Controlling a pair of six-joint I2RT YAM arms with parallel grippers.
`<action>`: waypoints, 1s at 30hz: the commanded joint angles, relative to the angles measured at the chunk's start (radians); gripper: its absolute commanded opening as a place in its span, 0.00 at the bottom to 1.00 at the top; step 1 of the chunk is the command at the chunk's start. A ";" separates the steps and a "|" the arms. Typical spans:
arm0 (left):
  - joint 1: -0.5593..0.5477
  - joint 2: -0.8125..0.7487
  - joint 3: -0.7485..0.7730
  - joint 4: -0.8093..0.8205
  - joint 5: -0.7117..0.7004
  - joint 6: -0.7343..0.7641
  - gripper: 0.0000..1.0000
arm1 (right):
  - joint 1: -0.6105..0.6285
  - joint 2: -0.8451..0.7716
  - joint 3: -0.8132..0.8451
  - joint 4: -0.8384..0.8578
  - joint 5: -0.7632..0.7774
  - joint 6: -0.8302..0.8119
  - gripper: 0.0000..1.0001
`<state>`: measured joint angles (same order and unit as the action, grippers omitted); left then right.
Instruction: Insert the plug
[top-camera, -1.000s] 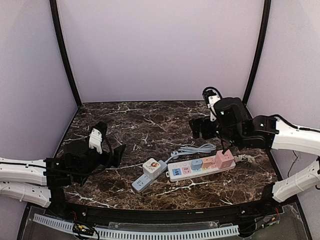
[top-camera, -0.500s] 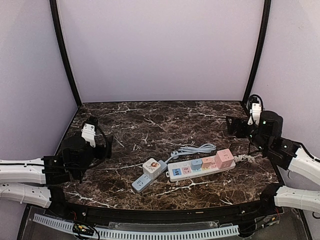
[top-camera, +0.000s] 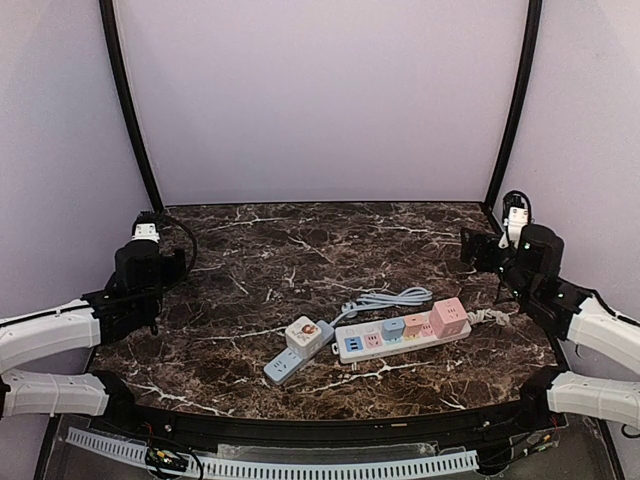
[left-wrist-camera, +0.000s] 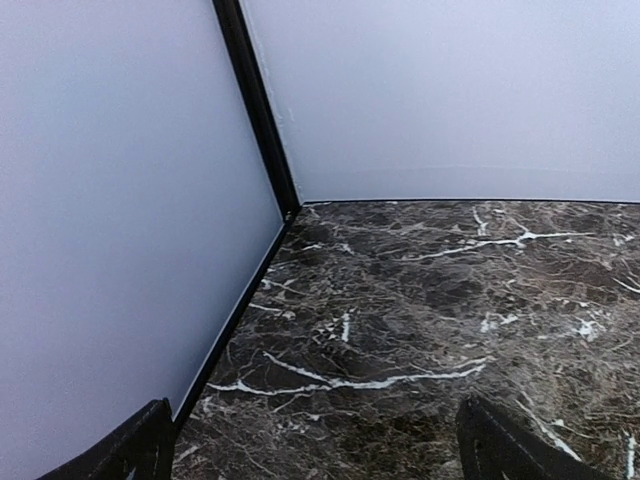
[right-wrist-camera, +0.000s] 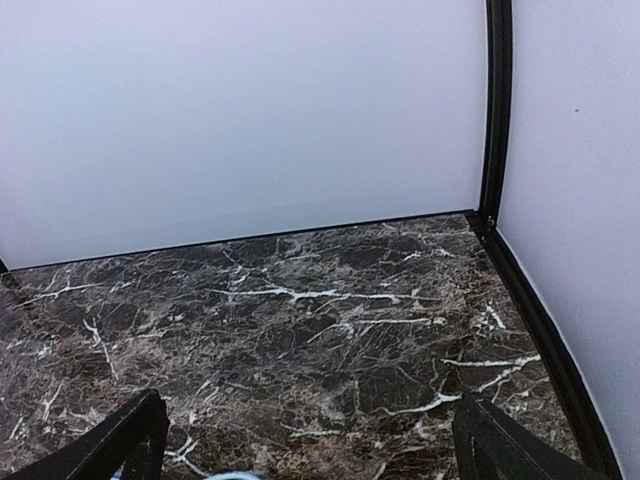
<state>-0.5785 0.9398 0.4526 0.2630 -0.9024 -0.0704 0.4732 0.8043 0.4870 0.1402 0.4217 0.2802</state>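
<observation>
A white power strip (top-camera: 400, 336) with blue and pink sockets lies right of centre on the marble table (top-camera: 300, 250). A pink cube plug (top-camera: 448, 318) stands on its right end and a small blue plug (top-camera: 392, 327) sits mid-strip. A white cube adapter (top-camera: 308, 334) and a blue-grey plug block (top-camera: 283, 368) lie left of the strip. My left gripper (top-camera: 170, 262) is open and empty at the far left, seen open in its wrist view (left-wrist-camera: 320, 460). My right gripper (top-camera: 478, 250) is open and empty at the right rear (right-wrist-camera: 315, 452), away from the strip.
A light blue-grey cable (top-camera: 385, 298) loops behind the strip. Black frame posts (top-camera: 128, 110) and pale walls enclose the table on three sides. The left wall edge (left-wrist-camera: 240, 310) runs close to the left fingers.
The right arm has drawn back from above the pink plug to the right rear. The left arm has drawn back to the left edge. Both grippers stay open.
</observation>
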 joint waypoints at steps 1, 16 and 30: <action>0.102 0.086 -0.005 0.099 -0.045 0.018 0.99 | -0.015 0.031 -0.049 0.160 0.106 -0.070 0.99; 0.293 0.503 -0.055 0.661 0.091 0.229 0.99 | -0.294 0.374 -0.173 0.592 -0.160 -0.157 0.99; 0.508 0.587 -0.121 0.839 0.432 0.145 0.99 | -0.358 0.565 -0.344 1.188 -0.195 -0.271 0.99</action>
<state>-0.1310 1.4628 0.3573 0.9676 -0.6209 0.1066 0.1295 1.3277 0.1822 1.0603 0.2428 0.0700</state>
